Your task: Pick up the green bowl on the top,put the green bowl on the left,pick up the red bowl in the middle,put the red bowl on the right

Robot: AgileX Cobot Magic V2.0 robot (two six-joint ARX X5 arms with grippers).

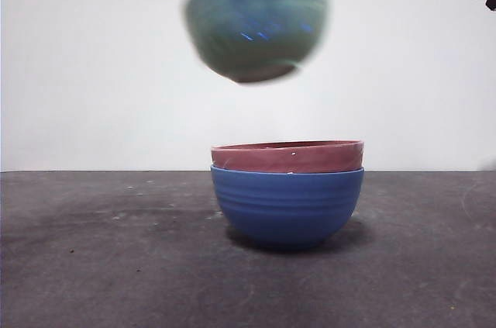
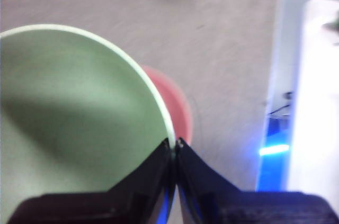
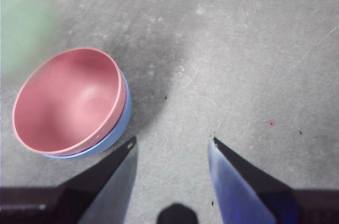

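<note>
The left gripper [image 2: 174, 147] pinches the green bowl [image 1: 257, 22] by its rim, high above the red bowl [image 1: 287, 156] nested in the blue bowl [image 1: 287, 204]. Next: carry it left, lower to the tabletop [image 1: 93, 266]. Right gripper [image 3: 172, 147] waits, fingers spread

Two black, wedge-jawed end effectors

The left end effector [image 2: 175, 147] is showing two matte black jaws that are tapering from a broad, blocky base to thin tips, with blue light glinting along their inner edges. The right end effector [image 3: 172, 147] is showing two flat triangular jaws, black on their outer faces, their inner faces reflecting pale grey and blue; a small dark rounded part is sitting at the base between them. In the front view, only blurred black tips are showing, with no visible cables, screws or markings.
</note>
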